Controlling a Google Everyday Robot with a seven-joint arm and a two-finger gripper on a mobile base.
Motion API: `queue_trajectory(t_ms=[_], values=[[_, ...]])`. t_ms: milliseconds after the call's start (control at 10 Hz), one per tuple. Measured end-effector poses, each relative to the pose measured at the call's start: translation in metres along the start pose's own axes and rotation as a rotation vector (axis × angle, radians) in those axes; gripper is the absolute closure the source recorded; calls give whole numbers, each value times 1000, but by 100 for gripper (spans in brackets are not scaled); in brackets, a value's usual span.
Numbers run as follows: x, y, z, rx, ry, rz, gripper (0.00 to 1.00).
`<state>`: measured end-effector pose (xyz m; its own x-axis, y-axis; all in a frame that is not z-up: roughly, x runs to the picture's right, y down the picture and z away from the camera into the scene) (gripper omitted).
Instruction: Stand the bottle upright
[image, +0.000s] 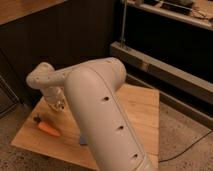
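Observation:
My white arm (100, 115) fills the middle of the camera view and reaches to the left over a wooden table (142, 112). Its wrist bends downward, and the gripper (56, 104) hangs low over the table's far left part, just behind an orange carrot (48, 129) with a dark top. I cannot make out the small white bottle; it is hidden by the arm or the gripper.
A small bluish object (82, 140) peeks out under the arm near the table's front. A dark cabinet front stands behind the table. A low metal shelf rail (160, 70) runs along the right, and a cable (187, 150) lies on the speckled floor.

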<state>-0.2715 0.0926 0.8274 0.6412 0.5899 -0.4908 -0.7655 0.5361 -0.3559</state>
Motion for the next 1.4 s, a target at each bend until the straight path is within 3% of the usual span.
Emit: queue_trajectory(t_ms=[1400], values=[[-18,15,-60,21,-66,-38,64]])
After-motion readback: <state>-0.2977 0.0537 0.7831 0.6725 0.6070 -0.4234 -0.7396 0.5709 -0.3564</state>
